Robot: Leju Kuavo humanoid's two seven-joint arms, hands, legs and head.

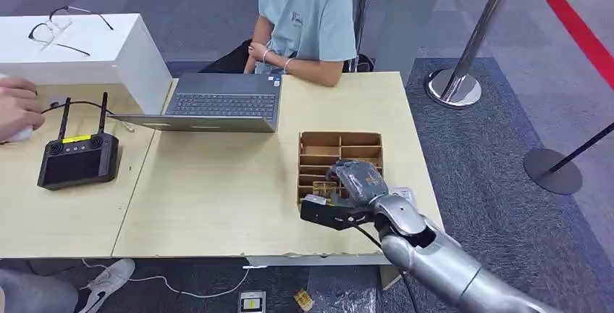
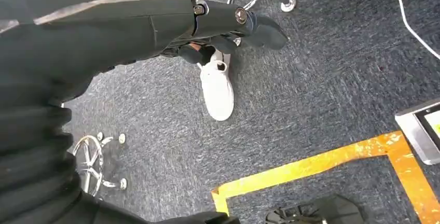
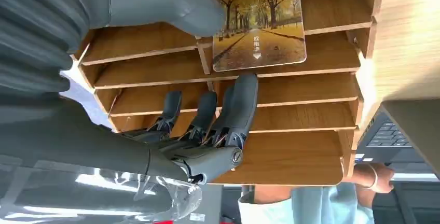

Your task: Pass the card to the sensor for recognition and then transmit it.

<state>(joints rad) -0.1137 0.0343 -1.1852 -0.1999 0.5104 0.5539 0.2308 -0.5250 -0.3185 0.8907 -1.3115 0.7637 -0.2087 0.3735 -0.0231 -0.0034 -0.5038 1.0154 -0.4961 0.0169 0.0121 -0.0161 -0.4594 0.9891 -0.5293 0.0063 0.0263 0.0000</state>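
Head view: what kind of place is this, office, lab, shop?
Probably an indoor demo or test area: carpeted floor, a barrier post carrying red tape, and pushed-together tables holding a laptop, a handheld controller and a wooden card rack.

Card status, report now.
Right hand open, fingers spread at card, no grip yet. Card stands in wooden organizer. Left hand hangs empty over floor. Nothing blocking.

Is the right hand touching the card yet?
Touching. In the right wrist view the right hand's thumb tip overlaps the card's corner in the wooden organizer; the fingers sit clear of it.
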